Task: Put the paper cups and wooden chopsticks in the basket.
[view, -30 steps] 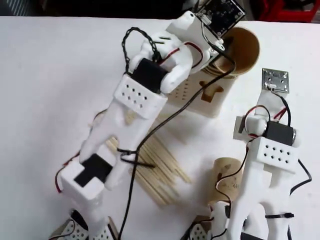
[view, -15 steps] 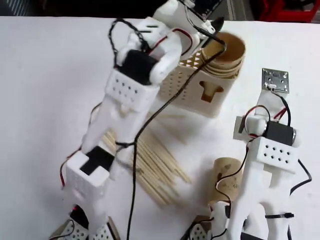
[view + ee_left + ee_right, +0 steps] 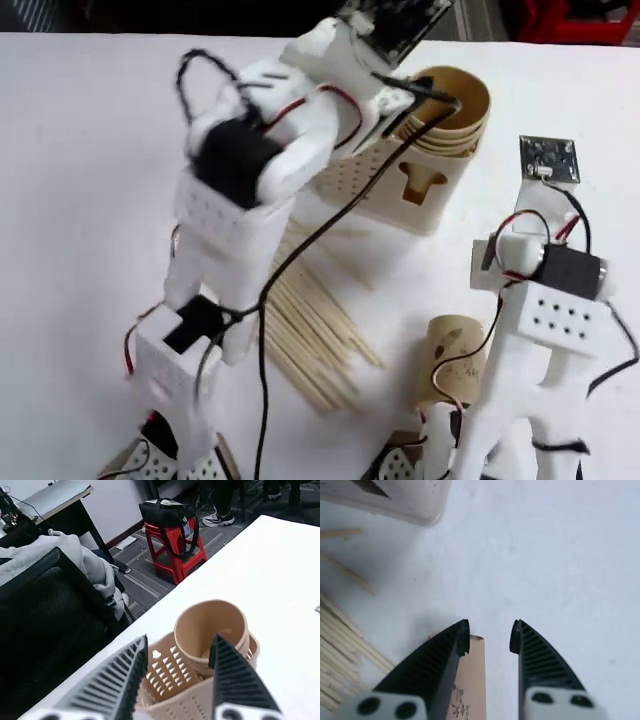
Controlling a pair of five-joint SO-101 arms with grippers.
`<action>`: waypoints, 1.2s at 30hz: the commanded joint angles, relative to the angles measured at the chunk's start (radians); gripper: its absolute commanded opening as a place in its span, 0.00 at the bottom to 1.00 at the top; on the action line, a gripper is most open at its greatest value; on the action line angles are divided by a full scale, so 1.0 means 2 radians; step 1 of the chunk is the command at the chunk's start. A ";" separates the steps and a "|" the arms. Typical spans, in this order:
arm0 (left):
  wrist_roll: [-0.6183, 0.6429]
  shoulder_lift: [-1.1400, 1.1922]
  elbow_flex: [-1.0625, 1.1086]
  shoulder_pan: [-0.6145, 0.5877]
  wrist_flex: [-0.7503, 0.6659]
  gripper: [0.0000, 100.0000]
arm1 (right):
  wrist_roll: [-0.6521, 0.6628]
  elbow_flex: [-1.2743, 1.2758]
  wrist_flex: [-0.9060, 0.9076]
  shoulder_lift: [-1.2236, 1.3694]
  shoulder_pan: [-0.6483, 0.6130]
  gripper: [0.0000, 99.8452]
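Note:
A cream perforated basket [image 3: 395, 190] stands at the back of the white table, with stacked paper cups [image 3: 452, 108] upright in its right end. My left gripper [image 3: 177, 650] hangs open above that stack [image 3: 210, 630] and the basket [image 3: 172, 680], holding nothing. A pile of wooden chopsticks [image 3: 310, 330] lies in front of the basket, beside the left arm [image 3: 235, 200]. One more paper cup [image 3: 452, 360] lies on its side by the right arm [image 3: 545, 300]. My right gripper [image 3: 489, 632] is open just above that cup [image 3: 470, 680], not touching it.
The chopstick ends [image 3: 340, 630] and a basket corner [image 3: 395, 500] lie close to the right gripper. Bare white table [image 3: 80, 150] stretches left of the basket. The table's far edge [image 3: 165, 600] runs just behind the basket, with a chair and a red stool on the floor beyond.
The left arm carried a paper cup onto the stack in the basket, let it go, then rose and drew back to the left. The right arm has shifted only slightly.

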 commanded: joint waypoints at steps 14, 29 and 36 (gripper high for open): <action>-0.001 -0.078 -0.034 -0.113 0.123 0.21 | 0.117 0.051 0.114 -0.030 0.023 0.14; -0.005 -0.353 0.307 -0.169 0.120 0.21 | 0.339 0.108 0.066 -0.029 0.198 0.02; -0.005 -0.460 0.416 -0.193 0.119 0.21 | 0.400 0.210 -0.003 -0.029 0.206 0.02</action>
